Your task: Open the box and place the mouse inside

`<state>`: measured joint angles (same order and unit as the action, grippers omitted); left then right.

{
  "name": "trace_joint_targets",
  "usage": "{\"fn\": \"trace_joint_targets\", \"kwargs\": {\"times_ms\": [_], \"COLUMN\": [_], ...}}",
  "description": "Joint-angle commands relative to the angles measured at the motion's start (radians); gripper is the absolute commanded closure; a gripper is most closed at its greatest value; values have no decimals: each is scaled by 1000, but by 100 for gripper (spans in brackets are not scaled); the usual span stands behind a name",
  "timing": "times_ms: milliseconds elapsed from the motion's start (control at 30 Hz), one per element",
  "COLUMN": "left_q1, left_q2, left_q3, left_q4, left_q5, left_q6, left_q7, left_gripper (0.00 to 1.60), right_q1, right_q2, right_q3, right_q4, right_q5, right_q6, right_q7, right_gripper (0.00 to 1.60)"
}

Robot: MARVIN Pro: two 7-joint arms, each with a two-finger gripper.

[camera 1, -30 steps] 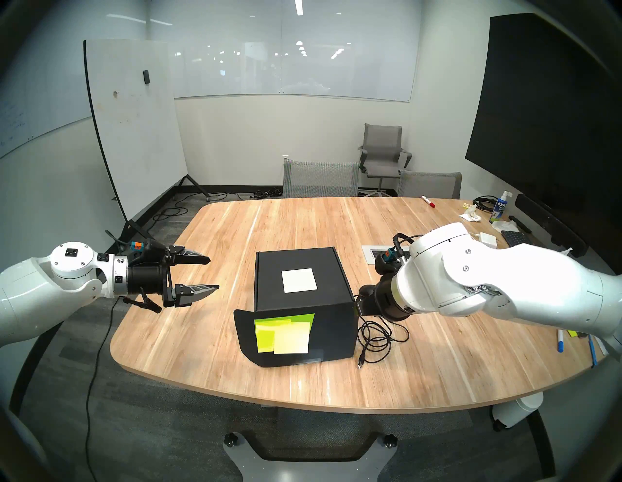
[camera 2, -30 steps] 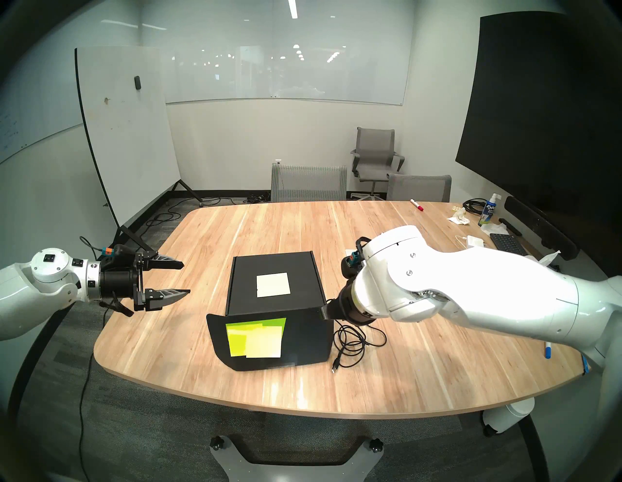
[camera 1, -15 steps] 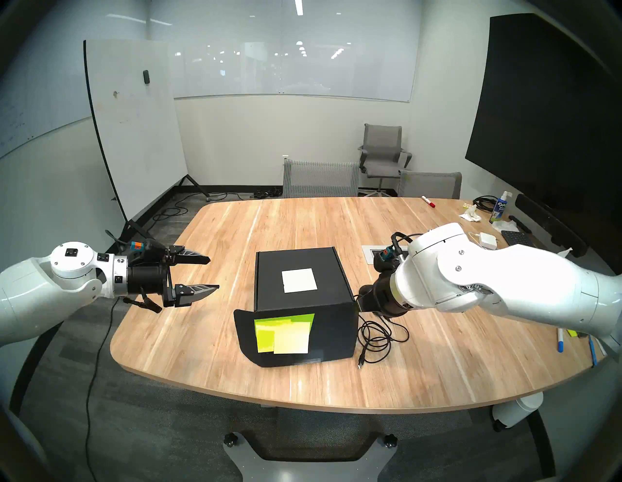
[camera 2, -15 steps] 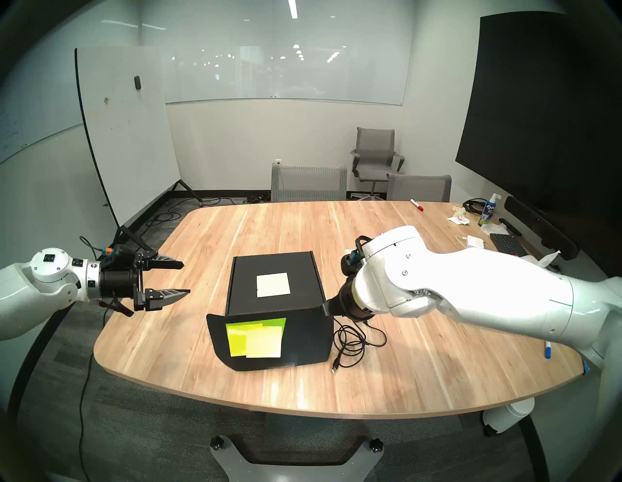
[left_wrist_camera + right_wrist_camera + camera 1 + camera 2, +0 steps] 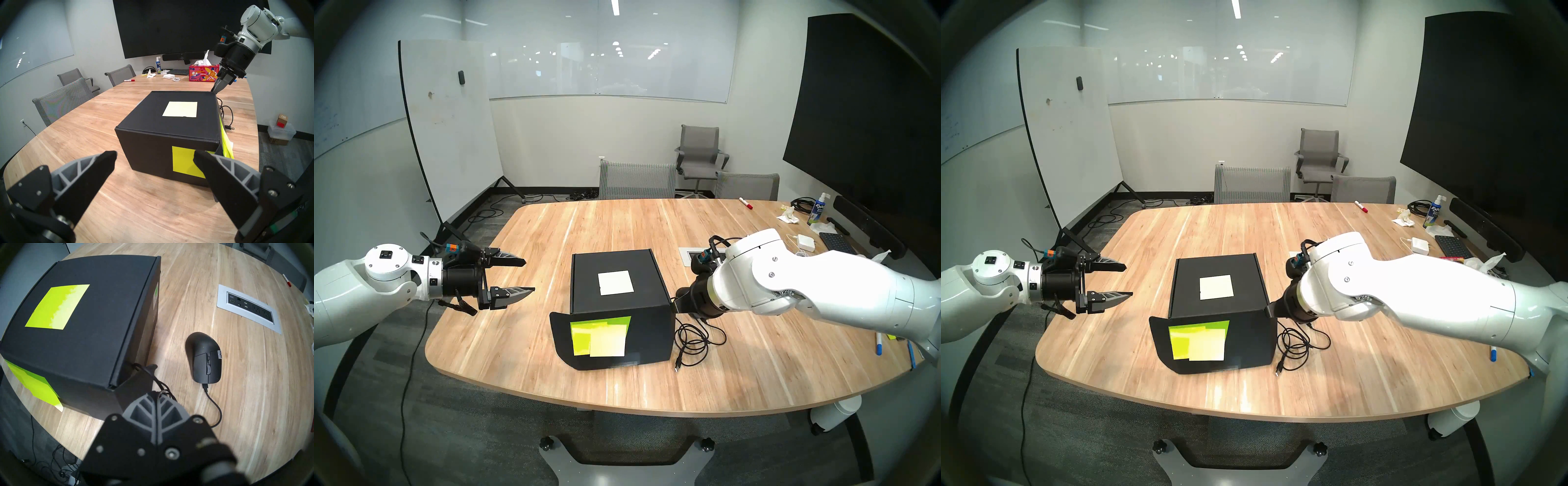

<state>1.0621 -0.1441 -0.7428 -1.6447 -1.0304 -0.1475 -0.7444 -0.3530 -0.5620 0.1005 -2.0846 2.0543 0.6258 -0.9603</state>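
Right arm's elbow has sunk slightly; box [image 5: 619,288] and left end effector [image 5: 527,275] unchanged, its fingers apart, idle above the table [image 5: 551,237]. Right end effector [image 5: 153,377] is pinched together by the box's near right corner. Mouse [image 5: 203,358] sits just beside the box. Best to move gently, minding the cable [image 5: 214,405].

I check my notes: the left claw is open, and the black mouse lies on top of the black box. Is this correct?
Not quite. The mouse lies on the table beside the box, not on top of it; the right wrist view shows this. The left claw is open, as you wrote.
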Motion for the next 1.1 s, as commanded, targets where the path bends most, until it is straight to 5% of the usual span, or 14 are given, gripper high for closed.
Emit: {"fn": "trace_joint_targets", "kwargs": {"times_ms": [0, 733, 1067], "left_q1": [-13, -15, -16], "left_q2": [2, 2, 2], "left_q3": [-13, -10, -9], "left_q4": [0, 0, 0], "left_q5": [-6, -6, -6], "left_q6": [-7, -7, -7], "left_q7": [-1, -1, 0], "left_gripper": [0, 0, 0], "right_q1": [-11, -1, -14], "right_q2": [20, 20, 39], "right_q3": [-7, -34, -11], "right_q4": [-1, 7, 2], "right_q5": [12, 105, -8], "right_q6": [-12, 40, 27], "right_q7": [-15, -177, -57], "right_gripper": [160, 160, 160]}}
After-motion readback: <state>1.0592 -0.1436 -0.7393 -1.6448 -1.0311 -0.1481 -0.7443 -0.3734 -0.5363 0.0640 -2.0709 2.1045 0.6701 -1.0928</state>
